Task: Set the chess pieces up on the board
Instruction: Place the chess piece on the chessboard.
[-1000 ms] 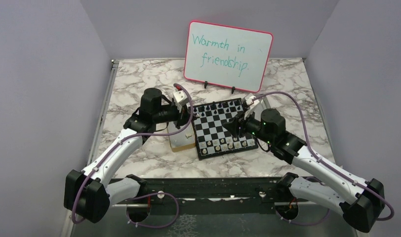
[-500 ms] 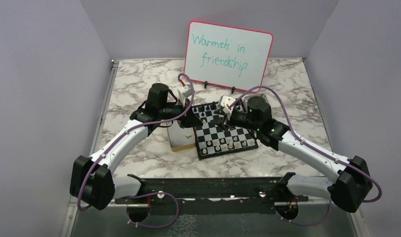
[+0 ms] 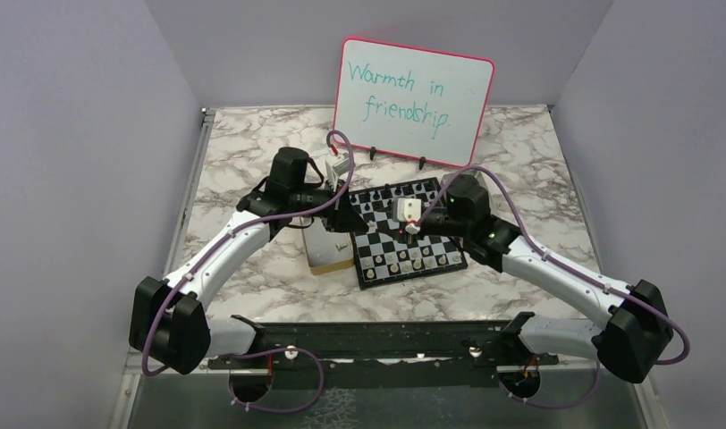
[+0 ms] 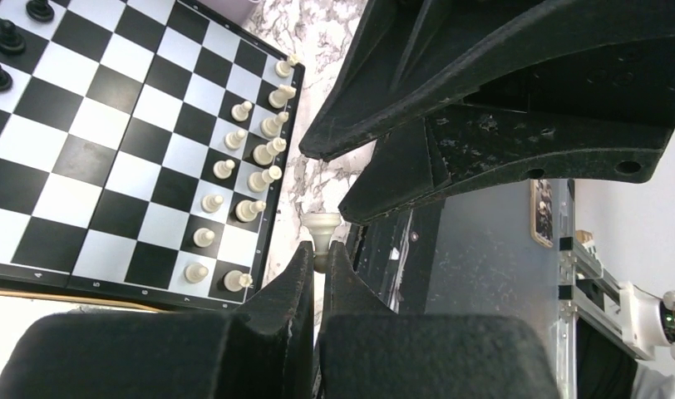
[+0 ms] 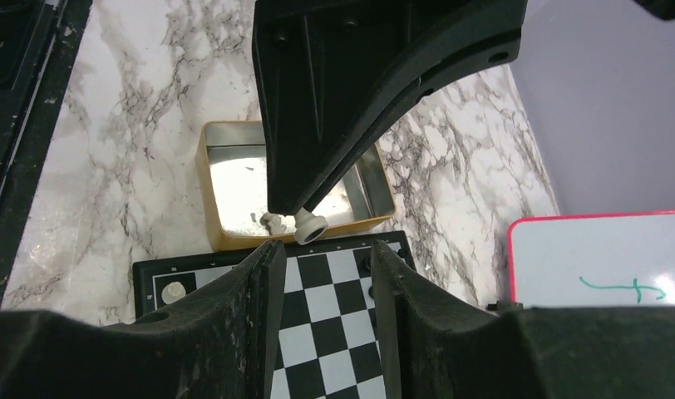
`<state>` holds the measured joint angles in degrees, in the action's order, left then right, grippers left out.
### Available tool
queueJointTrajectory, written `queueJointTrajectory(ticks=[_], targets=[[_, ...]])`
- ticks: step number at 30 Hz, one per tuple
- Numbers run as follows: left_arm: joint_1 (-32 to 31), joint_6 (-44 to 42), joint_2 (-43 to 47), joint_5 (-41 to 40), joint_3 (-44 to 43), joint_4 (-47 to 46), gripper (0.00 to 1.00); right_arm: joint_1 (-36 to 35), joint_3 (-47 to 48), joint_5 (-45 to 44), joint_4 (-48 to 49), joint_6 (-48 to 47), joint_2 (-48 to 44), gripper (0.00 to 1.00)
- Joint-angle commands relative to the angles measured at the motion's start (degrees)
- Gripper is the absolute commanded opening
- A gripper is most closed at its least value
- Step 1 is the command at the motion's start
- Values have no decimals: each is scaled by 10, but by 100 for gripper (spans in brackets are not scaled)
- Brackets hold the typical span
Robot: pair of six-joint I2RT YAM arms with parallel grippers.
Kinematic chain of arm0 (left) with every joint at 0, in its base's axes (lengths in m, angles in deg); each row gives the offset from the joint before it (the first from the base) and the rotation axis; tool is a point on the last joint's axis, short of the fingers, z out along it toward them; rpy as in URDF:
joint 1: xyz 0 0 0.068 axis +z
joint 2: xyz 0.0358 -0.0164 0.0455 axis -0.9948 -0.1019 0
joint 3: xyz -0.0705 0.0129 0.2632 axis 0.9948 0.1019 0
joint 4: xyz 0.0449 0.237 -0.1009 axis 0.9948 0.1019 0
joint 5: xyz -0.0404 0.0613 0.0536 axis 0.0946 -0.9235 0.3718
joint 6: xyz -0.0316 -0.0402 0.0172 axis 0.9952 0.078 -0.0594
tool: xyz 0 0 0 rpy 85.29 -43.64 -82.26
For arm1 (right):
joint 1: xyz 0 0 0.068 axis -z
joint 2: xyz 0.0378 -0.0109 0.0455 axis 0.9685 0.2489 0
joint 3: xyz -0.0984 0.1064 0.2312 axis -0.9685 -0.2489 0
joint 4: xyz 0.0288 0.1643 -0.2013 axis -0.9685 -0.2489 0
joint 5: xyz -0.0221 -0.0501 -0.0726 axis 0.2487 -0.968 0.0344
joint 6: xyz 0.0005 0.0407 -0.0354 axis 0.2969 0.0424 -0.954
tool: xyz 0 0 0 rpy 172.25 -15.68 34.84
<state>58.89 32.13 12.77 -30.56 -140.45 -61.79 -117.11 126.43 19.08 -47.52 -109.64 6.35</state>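
One cream piece [image 4: 322, 226] is pinched in my left gripper [image 4: 317, 259]. The jaws are fully closed on its narrow end, and the wider end pokes out past the fingertips. It's in the air over the left part of the board, near the tan box [image 5: 205, 183].

My right gripper [image 5: 322, 253] is about half open and empty. It points straight at that piece, close but not touching. This reads as a handover setup.

Handling, my estimate:
- The piece is tiny, light and rigid, with no give.
- It has a smooth turned profile, so it's likely slippery and can twist or pop out of flat pads.
- I'd take it on the exposed wide end, square across its axis and centred on the pads.
- Left lets go only once right has it firm.

Pose:
- Both arms reach forward with elbows out and wrists turned inward.
- The grippers face each other over the board's left part.
- The left forearm passes above the tan box, and the right arm crosses the board diagonally from the near right.

The other cream men [image 4: 234, 166] stand in two rows along the board's near edge. The black ones [image 4: 6, 37] are at the far edge.
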Motion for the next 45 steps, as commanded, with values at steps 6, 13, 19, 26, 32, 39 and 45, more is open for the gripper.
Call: queueJointTrajectory(ticks=[6,13,19,26,32,39,45], targets=[[-8,14,-10,45,-20,16,0,-2,31,56,-39,-85,17,47],[-11,19,-9,45,-20,19,0,-20,38,53,-84,-128,23,46],[-13,29,-18,43,-22,21,0,-27,16,44,-58,-128,10,39],[-16,38,-20,41,-31,21,0,-33,5,44,-59,-128,5,26],[-16,107,-8,-18,-63,0,1,-35,-54,-8,42,13,-22,1],[-16,193,44,-89,-35,-102,3,-35,-124,-112,229,242,-62,1],[-16,203,55,-112,-11,-130,3,-35,-108,-235,228,378,-64,1]])
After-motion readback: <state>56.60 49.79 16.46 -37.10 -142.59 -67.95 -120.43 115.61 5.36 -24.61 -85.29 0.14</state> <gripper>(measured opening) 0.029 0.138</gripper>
